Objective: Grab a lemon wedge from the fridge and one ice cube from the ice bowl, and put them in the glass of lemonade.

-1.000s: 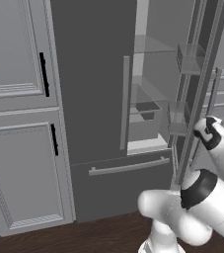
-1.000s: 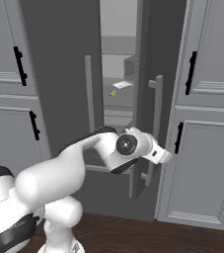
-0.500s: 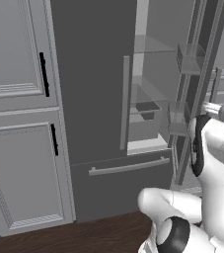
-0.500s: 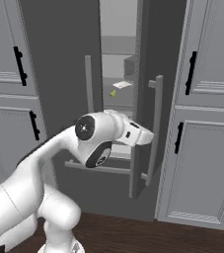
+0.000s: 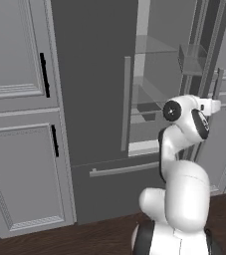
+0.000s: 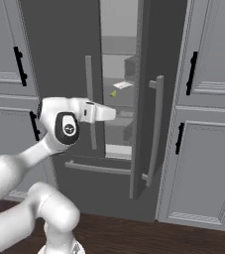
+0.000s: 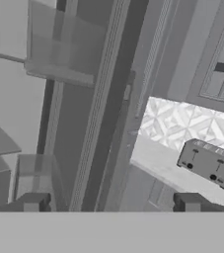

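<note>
The arm stands upright before the fridge (image 6: 64, 49), wrist level with its middle shelves. The gripper (image 7: 112, 201) is spread wide and empty. The lemon wedge (image 6: 113, 93) lies on a shelf inside.

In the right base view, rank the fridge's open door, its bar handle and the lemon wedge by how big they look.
1. Open door, the tallest, running out of the top of the picture.
2. Bar handle, a long grey bar mounted on that door.
3. Lemon wedge, a tiny yellow-green speck on a fridge shelf, farther back.
</note>
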### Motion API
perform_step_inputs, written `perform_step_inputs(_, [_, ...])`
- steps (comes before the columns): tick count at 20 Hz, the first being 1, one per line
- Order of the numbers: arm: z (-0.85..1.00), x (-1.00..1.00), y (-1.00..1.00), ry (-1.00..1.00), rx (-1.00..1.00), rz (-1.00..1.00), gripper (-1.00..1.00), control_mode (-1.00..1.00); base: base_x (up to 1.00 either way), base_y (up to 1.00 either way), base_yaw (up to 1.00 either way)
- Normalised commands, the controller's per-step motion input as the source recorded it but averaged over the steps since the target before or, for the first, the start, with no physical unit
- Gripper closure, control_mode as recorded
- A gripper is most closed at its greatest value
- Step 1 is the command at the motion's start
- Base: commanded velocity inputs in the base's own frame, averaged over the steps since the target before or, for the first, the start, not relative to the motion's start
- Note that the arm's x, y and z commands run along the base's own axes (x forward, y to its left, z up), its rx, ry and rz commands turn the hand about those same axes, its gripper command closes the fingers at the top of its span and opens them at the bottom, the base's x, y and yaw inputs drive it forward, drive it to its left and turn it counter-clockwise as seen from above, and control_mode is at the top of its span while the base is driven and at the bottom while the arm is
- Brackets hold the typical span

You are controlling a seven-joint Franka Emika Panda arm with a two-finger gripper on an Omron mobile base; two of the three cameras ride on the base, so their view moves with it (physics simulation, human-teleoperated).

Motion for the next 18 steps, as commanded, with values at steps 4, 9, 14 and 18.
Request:
perform_step_inputs(4, [-0.16,0.81,0.32,0.01,-0.01,-0.22,-1.00,-1.00,0.00,0.00,0.00])
perform_step_inputs(9, [0.00,0.50,0.16,0.00,0.00,-0.14,-1.00,-1.00,0.00,0.00,0.00])
perform_step_inputs(14, [0.00,0.00,-0.17,0.00,0.00,-0.14,-1.00,-1.00,0.00,0.00,0.00])
perform_step_inputs(18, [0.00,0.11,-0.25,0.00,0.00,-0.14,-1.00,-1.00,0.00,0.00,0.00])
